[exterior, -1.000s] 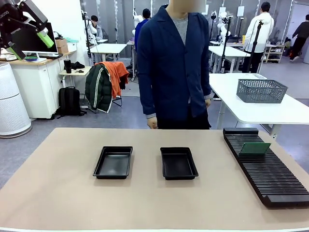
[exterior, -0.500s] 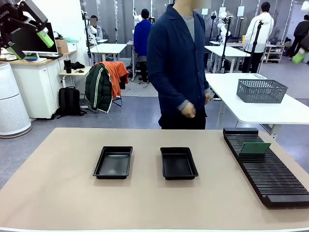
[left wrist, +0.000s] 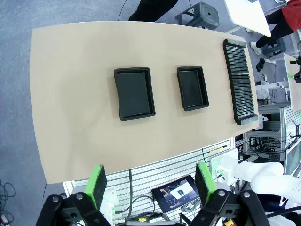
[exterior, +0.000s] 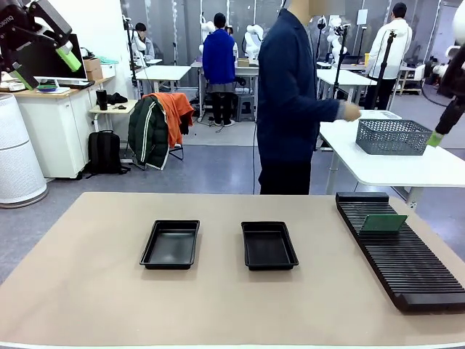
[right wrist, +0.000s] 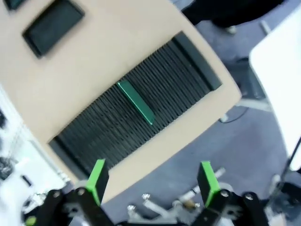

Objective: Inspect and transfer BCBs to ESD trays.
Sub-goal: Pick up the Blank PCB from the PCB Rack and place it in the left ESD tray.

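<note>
Compared with a second ago, the person no longer faces us across the table (exterior: 94,305) but stands side-on, one hand (exterior: 352,112) stretched toward the grey mesh basket (exterior: 392,136) on the white table behind. The right gripper (exterior: 434,138) now shows lower at the right edge of the front view, while trays, rack and board sit where they were. The single BCB (exterior: 383,223) stands on edge in a slot near the middle of the black slotted rack (exterior: 403,269). We take this as its holding place: upright, it shows both faces for inspection and leaves a free top edge for a pinch. The two ESD trays, the left tray (exterior: 171,246) and the right tray (exterior: 269,247), lie empty side by side in mid-table, well apart from the rack, presumably set out as drop-off spots. Our left gripper (left wrist: 150,186) hangs high above the table, looking down on both trays, its fingers (left wrist: 96,186) spread with nothing between them. The right gripper's own view, blurred, looks down on rack and board, its fingers (right wrist: 98,181) likewise spread and empty. We judge the transfer not yet begun, with the right arm better placed to reach the board.
</note>
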Robot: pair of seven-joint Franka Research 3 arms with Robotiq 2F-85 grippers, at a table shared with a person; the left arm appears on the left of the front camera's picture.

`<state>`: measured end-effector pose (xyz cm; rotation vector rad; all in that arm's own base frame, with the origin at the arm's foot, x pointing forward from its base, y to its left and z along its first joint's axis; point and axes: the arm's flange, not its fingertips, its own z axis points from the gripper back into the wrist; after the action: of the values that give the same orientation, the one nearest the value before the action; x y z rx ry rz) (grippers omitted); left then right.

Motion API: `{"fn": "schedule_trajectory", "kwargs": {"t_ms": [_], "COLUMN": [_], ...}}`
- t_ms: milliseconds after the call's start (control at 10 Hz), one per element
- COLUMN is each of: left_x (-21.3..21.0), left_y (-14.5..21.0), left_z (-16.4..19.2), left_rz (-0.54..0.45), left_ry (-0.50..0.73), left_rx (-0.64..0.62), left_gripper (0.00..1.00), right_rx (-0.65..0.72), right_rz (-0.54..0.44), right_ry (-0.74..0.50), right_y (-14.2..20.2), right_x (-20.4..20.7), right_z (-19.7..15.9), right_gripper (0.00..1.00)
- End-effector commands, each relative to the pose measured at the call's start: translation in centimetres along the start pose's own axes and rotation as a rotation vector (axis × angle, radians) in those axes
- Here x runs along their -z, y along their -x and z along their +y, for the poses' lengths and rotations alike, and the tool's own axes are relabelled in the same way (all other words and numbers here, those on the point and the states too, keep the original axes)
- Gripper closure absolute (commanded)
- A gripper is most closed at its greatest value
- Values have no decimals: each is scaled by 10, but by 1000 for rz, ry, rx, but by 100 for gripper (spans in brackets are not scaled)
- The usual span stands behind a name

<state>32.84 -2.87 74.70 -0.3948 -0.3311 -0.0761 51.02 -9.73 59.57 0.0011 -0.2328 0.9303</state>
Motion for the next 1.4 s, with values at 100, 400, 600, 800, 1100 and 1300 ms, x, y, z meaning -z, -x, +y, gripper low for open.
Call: {"fn": "schedule_trajectory", "kwargs": {"t_ms": [100, 400, 600, 800, 1100, 1300], "left_x": [1, 1, 1, 1, 1, 1], "left_y": [0, 0, 0, 0, 0, 0], "left_z": [0, 0, 0, 0, 0, 0], "left_rz": [-1, -1, -1, -1, -1, -1], "left_ry": [-5, -5, -5, -5, -5, -5], "left_rx": [-1, -1, -1, -1, -1, -1], "left_gripper": [0, 0, 0, 0, 0, 0], "right_rx": [-307, -483, -540, -576, -614, -638], "right_rz": [48, 132, 161, 145, 94, 74], "right_ry": [-18, -83, -111, -129, -122, -110], "right_y": [-1, -10, -13, -15, -13, -12], "right_x": [52, 95, 128, 157, 187, 206], "right_z": [2, 11, 18, 24, 32, 35], "right_gripper": [0, 0, 0, 0, 0, 0]}}
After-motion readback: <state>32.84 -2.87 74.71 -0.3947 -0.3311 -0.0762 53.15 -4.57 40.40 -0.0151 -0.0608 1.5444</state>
